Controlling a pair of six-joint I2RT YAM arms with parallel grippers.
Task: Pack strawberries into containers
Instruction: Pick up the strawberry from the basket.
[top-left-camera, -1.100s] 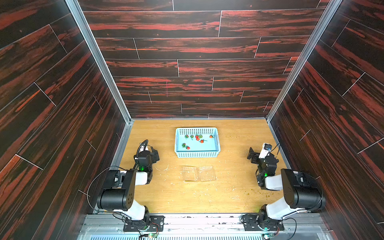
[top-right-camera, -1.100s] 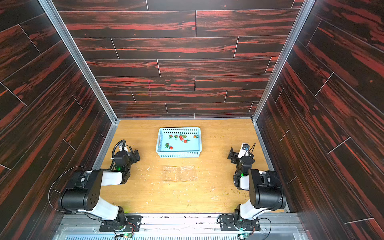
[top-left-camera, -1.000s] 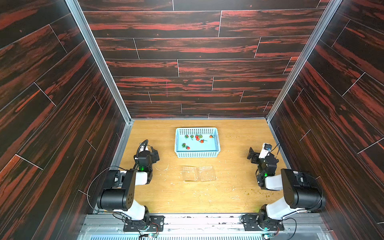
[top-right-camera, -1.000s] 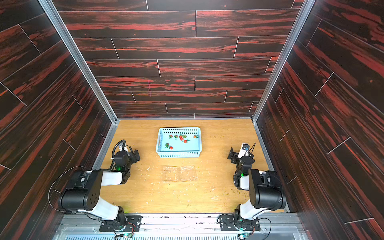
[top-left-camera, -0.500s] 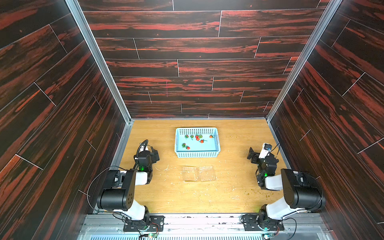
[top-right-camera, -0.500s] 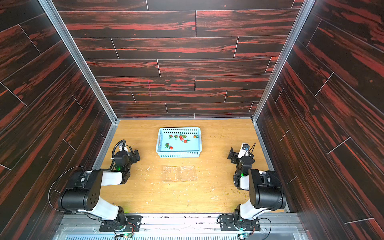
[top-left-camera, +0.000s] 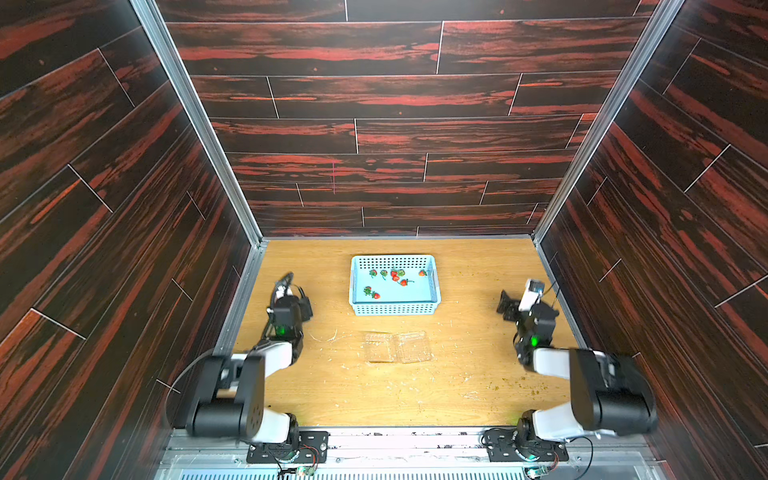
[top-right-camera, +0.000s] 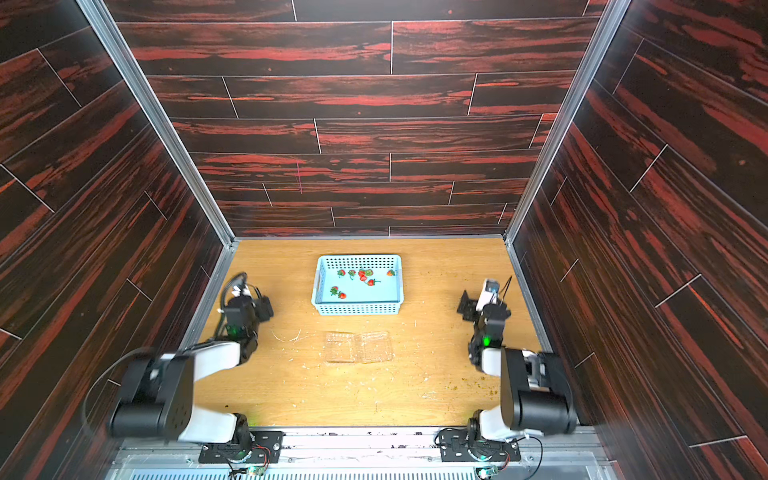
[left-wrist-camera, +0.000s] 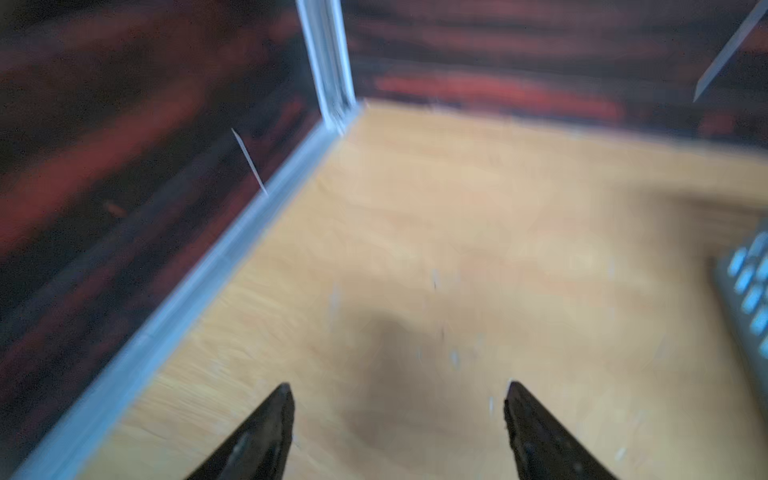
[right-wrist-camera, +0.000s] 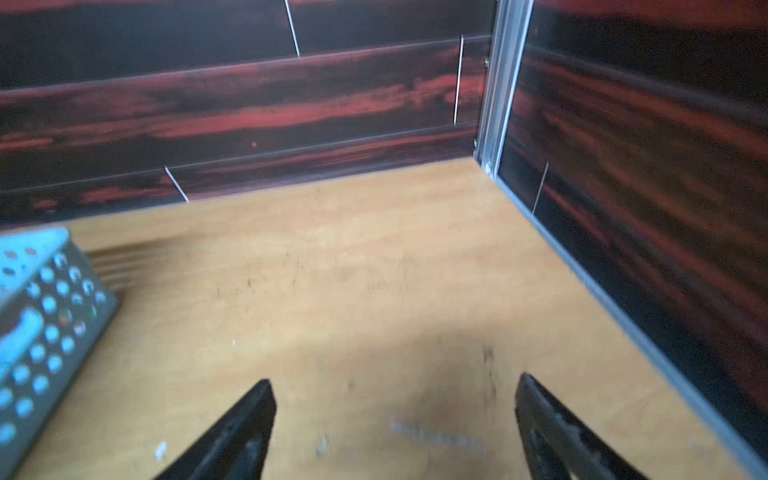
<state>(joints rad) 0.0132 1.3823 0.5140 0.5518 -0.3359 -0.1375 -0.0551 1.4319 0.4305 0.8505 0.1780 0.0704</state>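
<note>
Centre of the wood table (top-left-camera: 457, 386), between my arms: clear clamshell (top-left-camera: 397, 347) lies opened flat, long axis side to side, halves side by side. Strawberries (top-left-camera: 395, 278) sit scattered in the blue basket (top-left-camera: 394, 309) just behind it, caps pointing mixed ways. Left gripper (left-wrist-camera: 399, 390) and right gripper (right-wrist-camera: 395, 380): jaws wide, bare table between them. Dark red-streaked plank walls (top-left-camera: 395, 137) on three sides.

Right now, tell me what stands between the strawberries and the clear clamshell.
Only the near wall of the blue basket: the strawberries lie inside it; the open clamshell lies apart in front. Nothing else intervenes.
</note>
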